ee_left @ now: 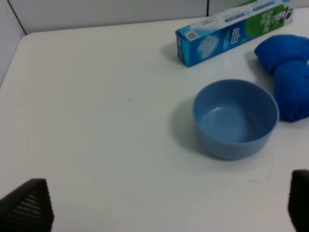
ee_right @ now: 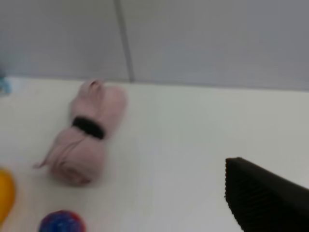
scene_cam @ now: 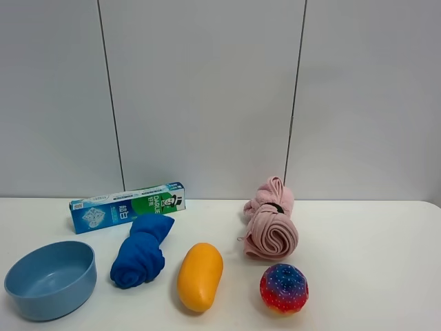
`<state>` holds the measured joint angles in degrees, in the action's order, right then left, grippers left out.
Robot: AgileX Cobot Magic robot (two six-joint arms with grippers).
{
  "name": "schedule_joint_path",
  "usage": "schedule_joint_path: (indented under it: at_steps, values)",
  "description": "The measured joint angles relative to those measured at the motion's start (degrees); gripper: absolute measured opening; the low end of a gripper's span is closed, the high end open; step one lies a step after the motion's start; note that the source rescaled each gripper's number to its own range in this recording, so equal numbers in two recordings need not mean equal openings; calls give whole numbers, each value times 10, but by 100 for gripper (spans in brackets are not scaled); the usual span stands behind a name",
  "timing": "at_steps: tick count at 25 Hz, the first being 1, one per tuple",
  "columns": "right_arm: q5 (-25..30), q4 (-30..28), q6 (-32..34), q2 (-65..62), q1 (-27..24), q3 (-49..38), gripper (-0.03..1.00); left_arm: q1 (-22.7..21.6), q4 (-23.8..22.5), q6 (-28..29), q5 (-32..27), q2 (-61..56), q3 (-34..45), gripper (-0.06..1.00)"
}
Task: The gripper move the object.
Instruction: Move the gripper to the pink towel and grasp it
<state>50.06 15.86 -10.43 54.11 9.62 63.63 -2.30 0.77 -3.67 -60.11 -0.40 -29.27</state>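
Towel point(scene_cam: 270, 227), pale pink and fluffy, rolled into a fat cylinder and cinched mid-length by a black band point(scene_cam: 277, 206), lies untouched on the white bench point(scene_cam: 365, 241) toward the back right, its spiral end facing forward. Just in front of it sits a speckled round ball point(scene_cam: 284, 288), and leftward lie a smooth orange oblong point(scene_cam: 200, 276), a blue rolled cloth point(scene_cam: 141, 252), a blue bowl point(scene_cam: 48, 298) and a toothpaste box point(scene_cam: 127, 206). Left claw point(ee_left: 161, 212) hangs released over the bench near the bowl, its ribbed black tips wide apart; right claw point(ee_right: 265, 198) shows only one ribbed finger, but it is open too.
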Motion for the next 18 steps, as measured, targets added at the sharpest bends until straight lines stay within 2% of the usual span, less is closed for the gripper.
schedule_joint_path:
  at_steps: [5, 11, 15, 18]
  values:
    - [-15, 3, 49, 137, 107, 60, 96, 0, 0, 0, 0, 0, 0, 100]
    - [-19, -36, 92, 304, 206, 180, 99, 0, 0, 0, 0, 0, 0, 100]
    - [-18, -37, 161, 400, 227, 255, 100, 0, 0, 0, 0, 0, 0, 100]
    - [20, -88, 263, 468, 227, 301, 100, 0, 0, 0, 0, 0, 0, 100]
